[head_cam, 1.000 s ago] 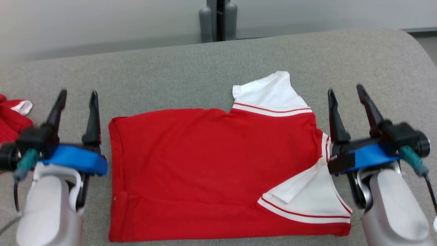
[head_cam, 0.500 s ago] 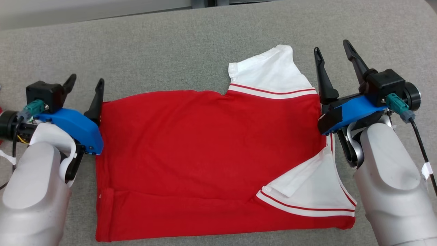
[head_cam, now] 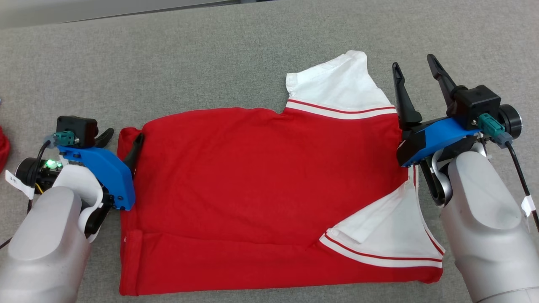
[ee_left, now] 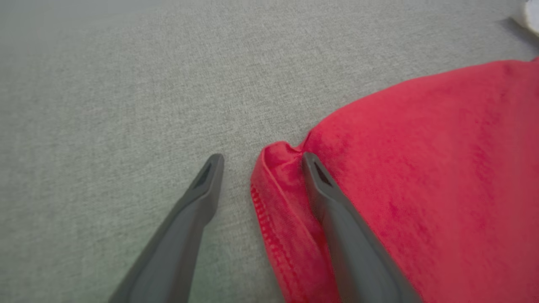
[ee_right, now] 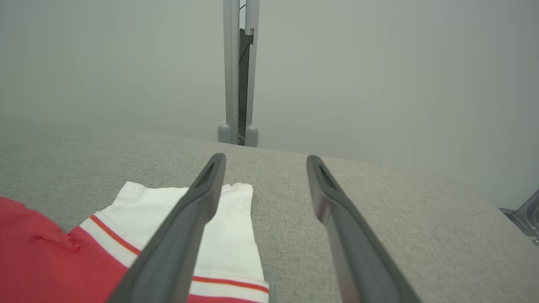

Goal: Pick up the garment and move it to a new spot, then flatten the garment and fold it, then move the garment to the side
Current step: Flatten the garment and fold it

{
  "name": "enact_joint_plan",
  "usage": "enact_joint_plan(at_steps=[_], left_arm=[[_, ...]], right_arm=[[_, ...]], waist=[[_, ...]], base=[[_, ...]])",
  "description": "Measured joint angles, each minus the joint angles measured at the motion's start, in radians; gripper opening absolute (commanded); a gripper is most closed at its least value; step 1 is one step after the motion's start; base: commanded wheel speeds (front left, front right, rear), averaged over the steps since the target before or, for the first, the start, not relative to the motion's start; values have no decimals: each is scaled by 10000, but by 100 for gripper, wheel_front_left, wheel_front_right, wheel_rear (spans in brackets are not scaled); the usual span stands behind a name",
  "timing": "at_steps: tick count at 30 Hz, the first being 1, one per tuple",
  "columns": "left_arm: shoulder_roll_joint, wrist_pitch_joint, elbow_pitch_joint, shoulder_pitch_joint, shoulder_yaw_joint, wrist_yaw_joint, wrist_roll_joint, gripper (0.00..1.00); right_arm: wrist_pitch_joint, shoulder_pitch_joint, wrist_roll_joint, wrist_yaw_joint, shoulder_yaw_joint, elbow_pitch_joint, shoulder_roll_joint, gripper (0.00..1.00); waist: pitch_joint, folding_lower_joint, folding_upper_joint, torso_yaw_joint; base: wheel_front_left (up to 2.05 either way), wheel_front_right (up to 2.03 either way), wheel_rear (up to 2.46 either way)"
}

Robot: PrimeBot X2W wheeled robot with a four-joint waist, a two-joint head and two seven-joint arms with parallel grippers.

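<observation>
The garment, a red shirt with white striped sleeves, lies flat on the grey table. My left gripper is open and low at its far left hem corner. In the left wrist view that corner sits bunched between the left gripper fingers, with one finger resting on the red cloth. Nothing is gripped. My right gripper stands open above the table, just right of the far white sleeve. In the right wrist view one finger of the right gripper crosses over that sleeve.
The grey cloth-covered table runs past the garment on all sides. Another red cloth pokes in at the left edge. Beyond the table's far edge stands a grey post against a pale wall.
The head camera has tilted down. My left gripper has dropped and shifted right onto the garment's far left corner, bunching it. The right gripper has moved up beside the far sleeve.
</observation>
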Motion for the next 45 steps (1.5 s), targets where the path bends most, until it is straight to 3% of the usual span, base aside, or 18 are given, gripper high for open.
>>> enact_joint_plan(at_steps=[1, 2, 3, 4, 16, 29, 37, 38, 39, 40, 45], left_arm=[[15, 71, 2, -35, -102, 0, -102, 96], [27, 75, -2, -65, -178, 0, -171, 47], [35, 75, -2, -89, -263, 0, -209, 15], [42, 82, -4, -117, -378, 0, -257, 0], [-35, -380, -314, -664, -947, -17, -412, 0], [-370, -738, -1003, -1111, -1204, 21, -255, 0], [-499, -945, -1131, -1274, -1279, 31, -259, 0], [-497, -974, -1124, -1274, -1281, 31, -261, 0], [-493, -986, -1118, -1274, -1283, 31, -274, 0], [-481, -989, -1110, -1274, -1283, 36, -291, 0], [-426, -1078, -1049, -1238, -1290, 96, -336, 0]], right_arm=[[-10, -8, -2, 0, 4, 40, -2, 100], [-12, -18, -6, 0, 12, 67, -2, 100], [-13, -35, -13, 0, 13, 111, 0, 100], [-15, -47, -13, 0, 21, 136, -2, 100], [278, -1334, -178, 0, 341, 911, -522, 100], [2113, -3275, -136, 0, 1262, 2961, -1185, 100], [3037, -3888, 525, 0, 1781, 4075, -1233, 100], [3126, -3941, 617, 0, 1875, 4149, -1229, 62], [3143, -3957, 755, -2, 1927, 4197, -1200, 8], [3131, -3963, 920, -2, 1981, 4222, -1177, 0], [2656, -3978, 1313, 6, 2303, 4291, -1187, 0]], waist=[[3, -1, 0, 11], [10, 0, 0, 18], [14, 0, 0, 25], [26, 0, 0, 36], [449, -1, -1, 412], [1337, 0, 0, 1161], [1659, -1, 0, 1517], [1655, -2, 0, 1522], [1648, -1, 0, 1520], [1639, -1, 0, 1512], [1553, -1, -1, 1423]], base=[[0, 0, 0], [0, 0, 0], [0, 0, 0], [0, 0, 0], [0, 0, 0], [0, 0, 0], [0, 0, 0], [0, 0, 0], [0, 0, 0], [0, 0, 0], [0, 0, 0]])
